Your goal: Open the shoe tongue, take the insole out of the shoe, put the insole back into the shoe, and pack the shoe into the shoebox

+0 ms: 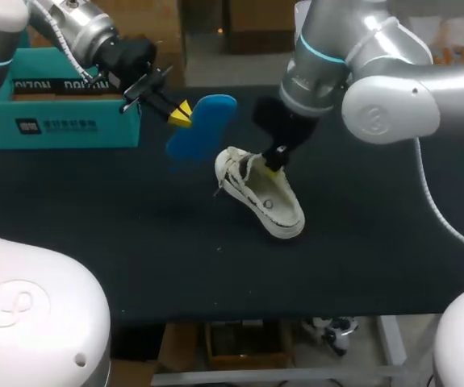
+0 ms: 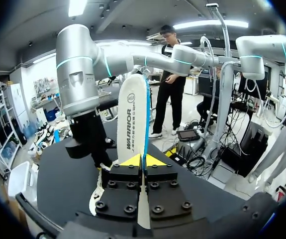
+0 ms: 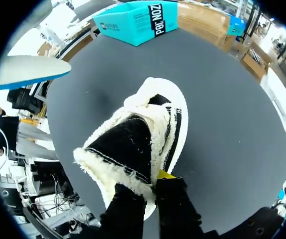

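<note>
A white shoe (image 1: 262,196) with fleece lining lies on the black table, toe toward the back left. My right gripper (image 1: 273,162) comes down onto its opening. In the right wrist view the right gripper (image 3: 150,181) is shut on the fleecy end of the black shoe tongue (image 3: 125,149) of the shoe (image 3: 170,124). A blue insole (image 1: 203,125) is held in the air to the back left of the shoe, with my left gripper (image 1: 181,114) shut on its edge. In the left wrist view the insole (image 2: 133,117) stands upright from the left gripper (image 2: 143,160), white face showing.
The teal shoebox (image 1: 54,117) stands at the table's back left, behind the left gripper, and shows beyond the shoe as the shoebox (image 3: 138,20) in the right wrist view. Black table (image 1: 135,242) spreads in front of and to both sides of the shoe.
</note>
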Motion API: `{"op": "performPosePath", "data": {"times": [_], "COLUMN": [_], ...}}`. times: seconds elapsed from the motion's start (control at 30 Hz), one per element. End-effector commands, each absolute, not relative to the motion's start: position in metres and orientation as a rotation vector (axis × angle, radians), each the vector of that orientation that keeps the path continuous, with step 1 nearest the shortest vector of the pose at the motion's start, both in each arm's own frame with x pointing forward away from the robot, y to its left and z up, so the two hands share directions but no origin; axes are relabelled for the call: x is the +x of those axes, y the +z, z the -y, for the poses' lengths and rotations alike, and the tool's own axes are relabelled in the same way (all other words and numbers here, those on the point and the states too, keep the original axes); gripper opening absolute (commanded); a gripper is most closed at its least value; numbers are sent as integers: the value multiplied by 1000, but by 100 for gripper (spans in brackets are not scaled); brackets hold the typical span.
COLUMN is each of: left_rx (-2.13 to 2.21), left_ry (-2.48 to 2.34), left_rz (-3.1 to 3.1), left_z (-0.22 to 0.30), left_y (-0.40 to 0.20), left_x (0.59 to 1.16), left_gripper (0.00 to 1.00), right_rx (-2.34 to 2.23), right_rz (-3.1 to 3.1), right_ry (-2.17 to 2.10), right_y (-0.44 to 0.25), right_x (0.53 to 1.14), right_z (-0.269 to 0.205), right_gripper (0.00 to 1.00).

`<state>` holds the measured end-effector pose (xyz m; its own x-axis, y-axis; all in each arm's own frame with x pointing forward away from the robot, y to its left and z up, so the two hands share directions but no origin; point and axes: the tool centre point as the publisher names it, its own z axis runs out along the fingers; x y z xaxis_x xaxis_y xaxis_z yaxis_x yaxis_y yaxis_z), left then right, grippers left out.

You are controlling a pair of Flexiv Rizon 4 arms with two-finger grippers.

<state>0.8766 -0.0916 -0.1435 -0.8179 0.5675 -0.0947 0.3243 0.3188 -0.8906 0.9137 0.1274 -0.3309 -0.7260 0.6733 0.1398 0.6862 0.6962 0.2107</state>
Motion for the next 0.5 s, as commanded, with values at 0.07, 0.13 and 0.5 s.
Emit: {"op": "performPosePath", "data": {"times": [0.07, 0.13, 0.5], "left_rx": [-910, -932, -1019], "left_ry": [1433, 1436, 1476], "left_rz": [2152, 2112, 1918], "left_z": [105, 110, 123], "left_y": [-146, -145, -144], "left_x": [896, 897, 900], "left_gripper": [0, 0, 0], "right_rx": [-1347, -1453, -1764], "right_rz": [2790, 2757, 2603], "right_ry": [-681, -727, -909], "right_y": [-329, -329, -339], "right_x": [894, 886, 872], "right_z": [-123, -125, -133], "right_gripper": [0, 0, 0]}}
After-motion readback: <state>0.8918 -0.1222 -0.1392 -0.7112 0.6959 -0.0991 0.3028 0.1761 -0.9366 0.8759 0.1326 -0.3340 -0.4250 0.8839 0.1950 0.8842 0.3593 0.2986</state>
